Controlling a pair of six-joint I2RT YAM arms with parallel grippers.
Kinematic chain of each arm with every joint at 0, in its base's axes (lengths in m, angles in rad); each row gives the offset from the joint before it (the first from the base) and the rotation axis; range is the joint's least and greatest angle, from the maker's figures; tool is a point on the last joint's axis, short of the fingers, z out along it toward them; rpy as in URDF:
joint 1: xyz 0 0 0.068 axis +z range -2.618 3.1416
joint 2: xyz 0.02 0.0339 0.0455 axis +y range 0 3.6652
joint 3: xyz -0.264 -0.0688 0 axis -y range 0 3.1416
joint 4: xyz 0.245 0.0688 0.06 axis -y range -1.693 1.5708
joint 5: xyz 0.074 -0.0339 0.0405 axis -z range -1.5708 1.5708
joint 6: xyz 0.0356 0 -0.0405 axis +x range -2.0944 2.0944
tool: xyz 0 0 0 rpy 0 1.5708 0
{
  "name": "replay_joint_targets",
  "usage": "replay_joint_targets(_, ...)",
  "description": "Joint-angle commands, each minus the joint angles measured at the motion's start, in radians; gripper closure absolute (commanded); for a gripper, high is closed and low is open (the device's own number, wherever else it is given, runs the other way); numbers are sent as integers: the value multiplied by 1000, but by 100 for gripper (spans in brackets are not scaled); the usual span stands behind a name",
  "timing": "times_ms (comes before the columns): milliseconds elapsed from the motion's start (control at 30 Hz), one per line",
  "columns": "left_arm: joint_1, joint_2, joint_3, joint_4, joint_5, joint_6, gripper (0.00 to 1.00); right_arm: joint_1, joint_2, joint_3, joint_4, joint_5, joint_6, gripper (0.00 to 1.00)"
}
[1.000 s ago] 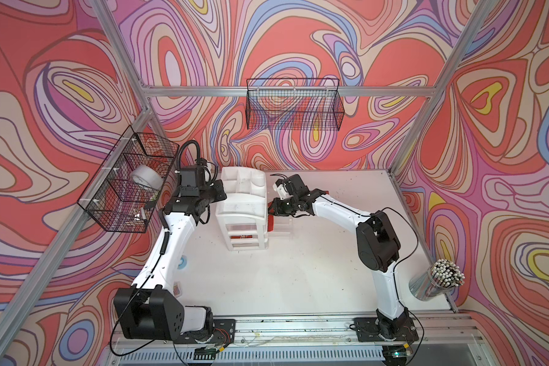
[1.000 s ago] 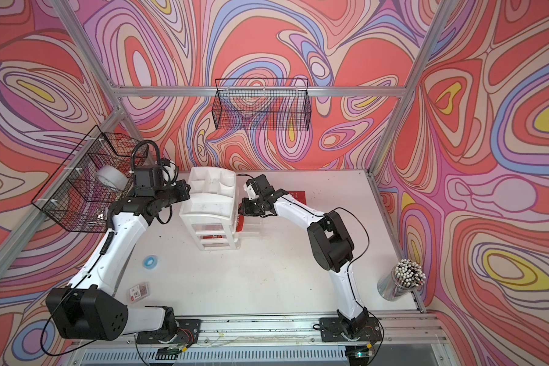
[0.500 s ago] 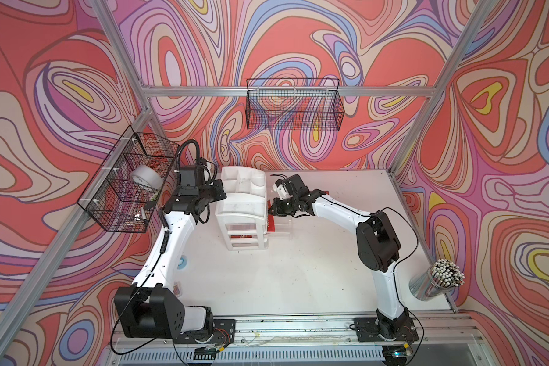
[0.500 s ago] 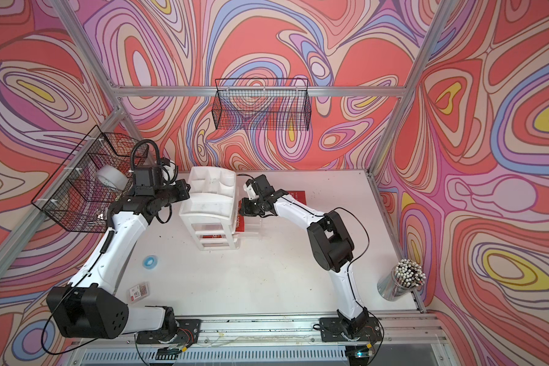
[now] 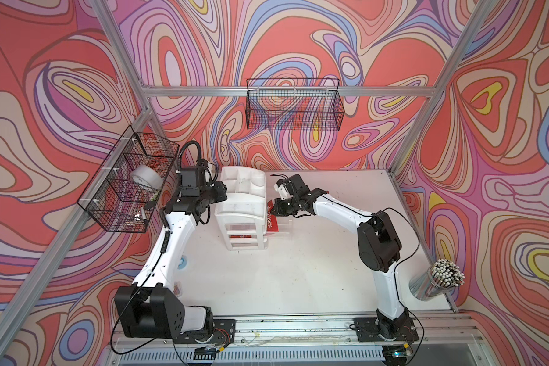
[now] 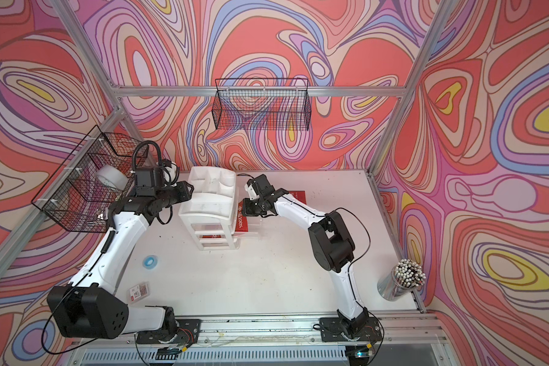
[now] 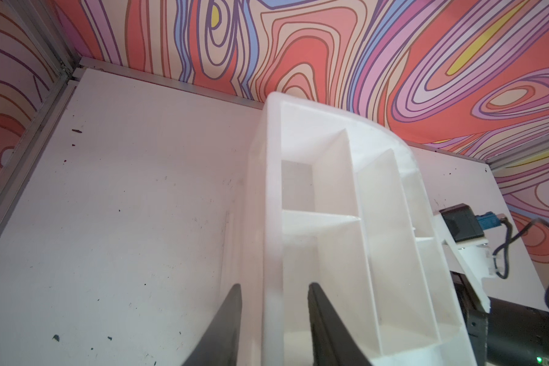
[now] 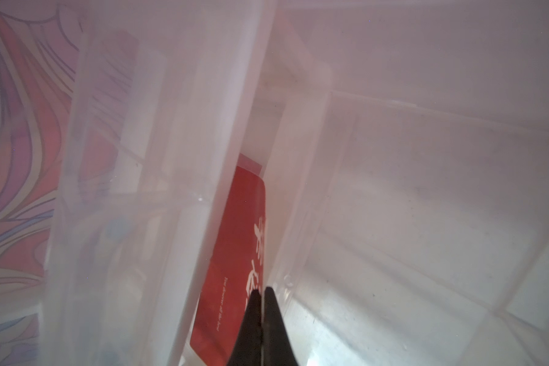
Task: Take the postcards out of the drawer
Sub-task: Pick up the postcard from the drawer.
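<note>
at the drawer unit [image 5: 239, 206], right gripper [image 8: 262, 293] pinches postcard [image 8: 235, 247]; left gripper [image 7: 274, 286] straddles rim, parted.

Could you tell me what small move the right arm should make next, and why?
Probably draw the red rectangular postcard out of the clear plastic drawer: the right pincer is shut on its edge, yet it sits between the drawer's walls.
</note>
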Motion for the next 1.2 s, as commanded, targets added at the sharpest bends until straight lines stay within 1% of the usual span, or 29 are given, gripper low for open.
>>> replay_joint_targets(0, -4, -45, -9, 23, -13, -6, 58, -14, -64, 15, -27, 49, -35, 100)
replay_joint_targets(200, -4, -67, -3, 12, -44, 2, 56, -18, -74, 37, -44, 61, -50, 100)
replay_joint_targets(333, -4, -87, -17, 35, -75, -4, 55, -21, -85, 40, -46, 71, -55, 100)
replay_joint_targets(633, -3, -107, 5, 28, -98, 5, 54, -41, -104, 58, -57, 78, -80, 100)
replay_joint_targets(967, -4, -124, 33, 5, -86, 11, 55, -74, -143, 101, -96, 87, -136, 100)
replay_joint_targets(1167, -4, -141, 45, -20, -29, 27, 57, -98, -164, 159, -172, 97, -213, 100)
